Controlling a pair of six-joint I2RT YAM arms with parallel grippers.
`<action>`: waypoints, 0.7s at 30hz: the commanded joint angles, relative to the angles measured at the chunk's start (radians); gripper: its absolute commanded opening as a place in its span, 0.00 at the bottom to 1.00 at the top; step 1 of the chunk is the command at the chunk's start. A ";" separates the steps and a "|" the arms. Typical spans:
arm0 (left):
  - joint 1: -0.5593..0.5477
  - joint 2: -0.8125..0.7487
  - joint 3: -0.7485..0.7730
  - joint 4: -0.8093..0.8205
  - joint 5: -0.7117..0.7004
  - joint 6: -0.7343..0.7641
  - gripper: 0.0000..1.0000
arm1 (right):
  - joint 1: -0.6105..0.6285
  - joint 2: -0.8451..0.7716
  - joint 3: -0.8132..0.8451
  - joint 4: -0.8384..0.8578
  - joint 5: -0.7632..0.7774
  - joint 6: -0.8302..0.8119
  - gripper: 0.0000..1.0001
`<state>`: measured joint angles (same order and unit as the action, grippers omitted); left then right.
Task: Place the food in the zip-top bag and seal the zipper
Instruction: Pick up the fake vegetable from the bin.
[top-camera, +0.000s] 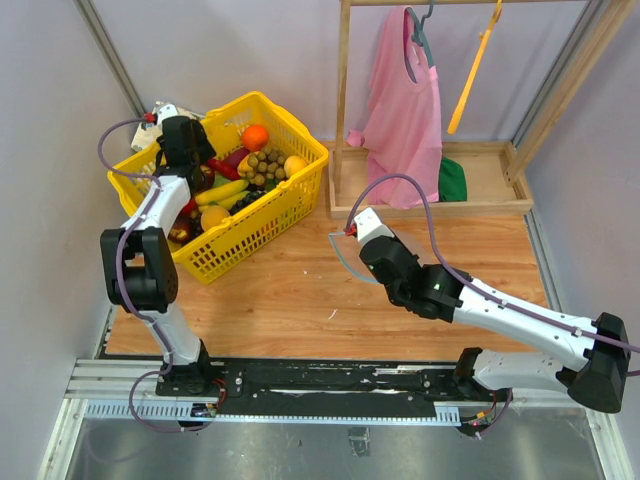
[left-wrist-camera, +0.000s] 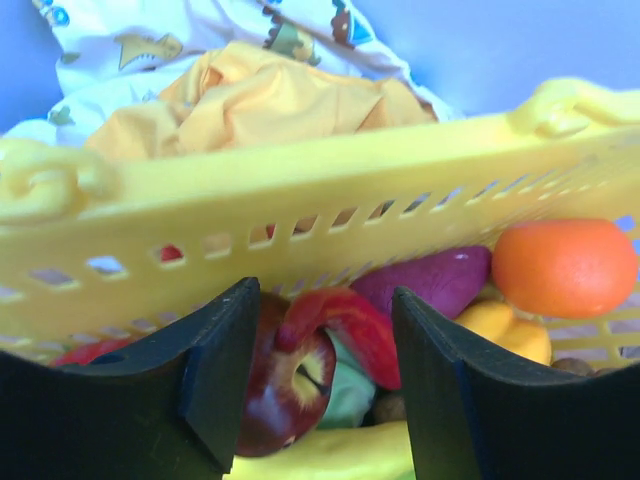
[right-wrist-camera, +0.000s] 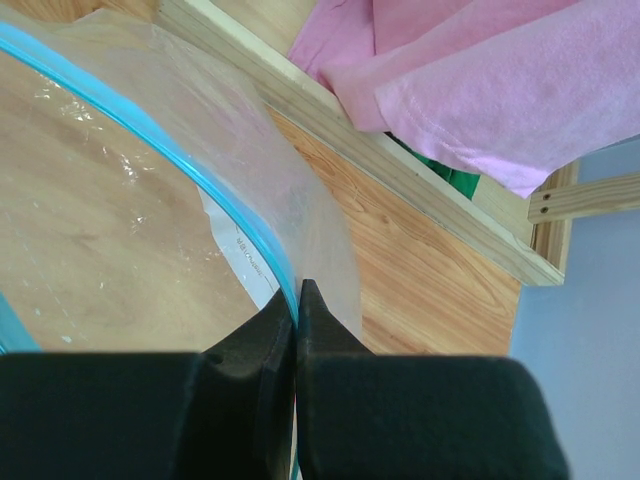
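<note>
Pale wooden planks form the worktop (top-camera: 300, 300), with grey walls around it. We see a yellow basket (top-camera: 272, 215) holding the food (top-camera: 245, 170): an orange (left-wrist-camera: 565, 265), a purple fruit (left-wrist-camera: 430, 280), a red chili (left-wrist-camera: 340, 320), a dark red apple (left-wrist-camera: 290, 385), a grape cluster (top-camera: 265, 163) and a banana (top-camera: 222, 190).

The left end effector (left-wrist-camera: 325, 292) is dipped inside the basket with its fingers moderately apart. The chili and apple lie between them, though we cannot tell whether either finger touches them. The orange sits off to the right of those fingers.

The right end effector (right-wrist-camera: 296, 300) is pinched closed on the zip-top bag (right-wrist-camera: 110, 230), right at the zipper (right-wrist-camera: 190, 165). The bag is clear and crinkled and spreads left of and beyond the fingertips over the worktop. Its blue-green zipper curves away from the pinch. Beyond and to the right, a pink garment (top-camera: 405, 110) hangs on a wooden rack (top-camera: 430, 195).
</note>
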<state>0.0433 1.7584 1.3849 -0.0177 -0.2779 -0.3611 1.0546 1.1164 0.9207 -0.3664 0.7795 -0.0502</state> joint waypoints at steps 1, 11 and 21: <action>0.013 0.050 0.063 0.045 0.026 0.025 0.58 | -0.010 -0.012 -0.006 0.015 0.001 -0.005 0.01; 0.016 0.093 0.070 0.048 0.037 0.035 0.26 | -0.011 -0.006 -0.005 0.008 -0.014 -0.005 0.01; 0.017 -0.027 0.010 0.069 0.060 0.064 0.00 | -0.011 -0.014 0.003 -0.011 -0.014 0.004 0.01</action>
<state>0.0502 1.8305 1.4216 0.0246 -0.2237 -0.3252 1.0527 1.1164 0.9207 -0.3660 0.7662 -0.0509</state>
